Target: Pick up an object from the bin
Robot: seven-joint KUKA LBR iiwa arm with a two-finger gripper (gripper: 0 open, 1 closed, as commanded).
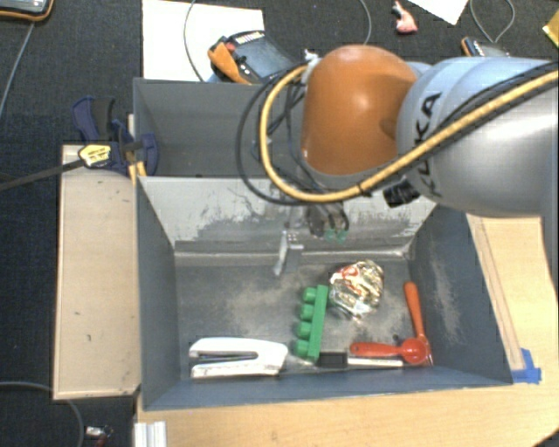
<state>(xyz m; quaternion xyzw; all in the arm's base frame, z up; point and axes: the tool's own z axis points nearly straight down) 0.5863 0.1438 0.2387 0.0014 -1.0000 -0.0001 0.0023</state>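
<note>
Hovering end effector [319, 225] | grip state unclear | shiny crumpled packet [358, 286] near, frontward-right

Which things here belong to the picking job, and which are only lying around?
Job: gripper, bin, white stapler, green brick, crumpled wrapper, red spoon.
Lying about: orange tool, pink item, both outside the bin.
</note>
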